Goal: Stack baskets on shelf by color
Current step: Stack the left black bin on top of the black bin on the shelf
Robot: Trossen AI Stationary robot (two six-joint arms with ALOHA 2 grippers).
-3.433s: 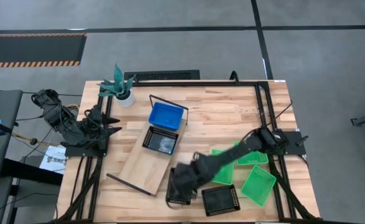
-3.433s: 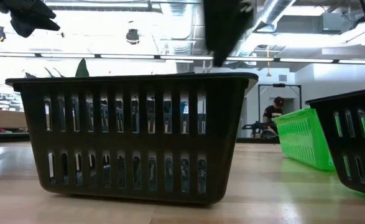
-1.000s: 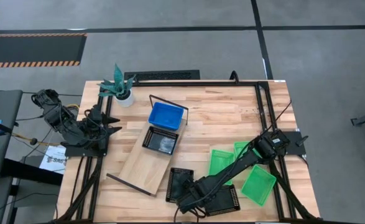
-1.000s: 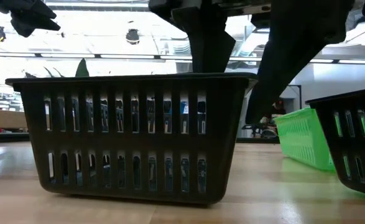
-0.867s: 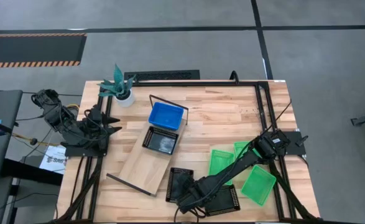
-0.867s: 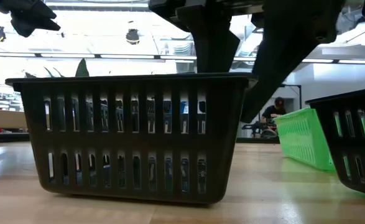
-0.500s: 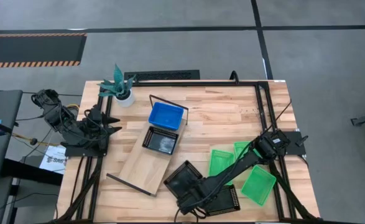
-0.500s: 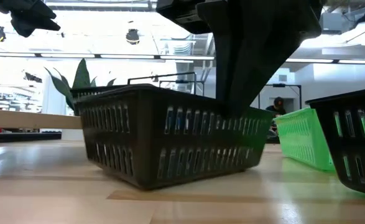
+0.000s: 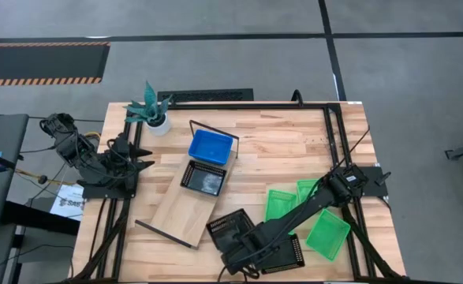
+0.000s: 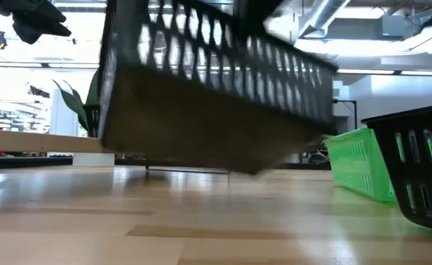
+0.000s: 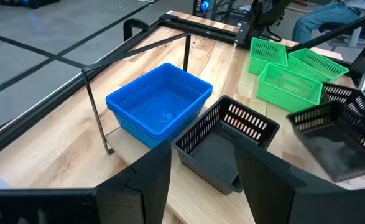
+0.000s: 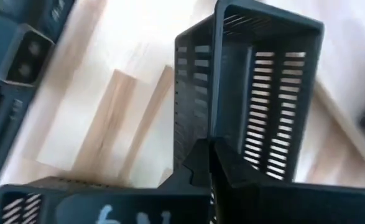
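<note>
Black basket (image 9: 228, 229), clamped by its rim in my right tool (image 9: 243, 251), hangs tilted off the tabletop (image 9: 294, 150) at six o'clock, beside the shelf's (image 9: 185, 207) near end; left tool (image 9: 140, 156) released at nine o'clock.

A light-wood shelf (image 9: 185, 201) runs diagonally at centre, holding a blue basket (image 9: 210, 147) and black basket (image 9: 203, 177). Another black basket (image 9: 231, 227) hangs tilted, lifted. Green baskets (image 9: 327, 233) sit lower right.

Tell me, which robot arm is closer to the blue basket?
The left. Its pincer waits well left of the blue basket, short of the shelf. The right pincer is farther, lifting a black basket.
</note>
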